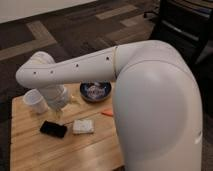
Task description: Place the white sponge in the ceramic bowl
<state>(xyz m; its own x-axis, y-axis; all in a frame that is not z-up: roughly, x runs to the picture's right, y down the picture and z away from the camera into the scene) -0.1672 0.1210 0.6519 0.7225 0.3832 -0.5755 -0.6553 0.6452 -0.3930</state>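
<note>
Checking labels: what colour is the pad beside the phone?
The sponge is whitish-grey, clearest in camera view; the claw hangs beside the cup.

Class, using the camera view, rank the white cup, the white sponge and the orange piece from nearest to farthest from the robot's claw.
The claw hangs over the back left part of the table.
1. white cup: right beside the claw, toward the left edge.
2. white sponge: nearer the camera, mid-table.
3. orange piece: farthest, by the robot's body.
</note>
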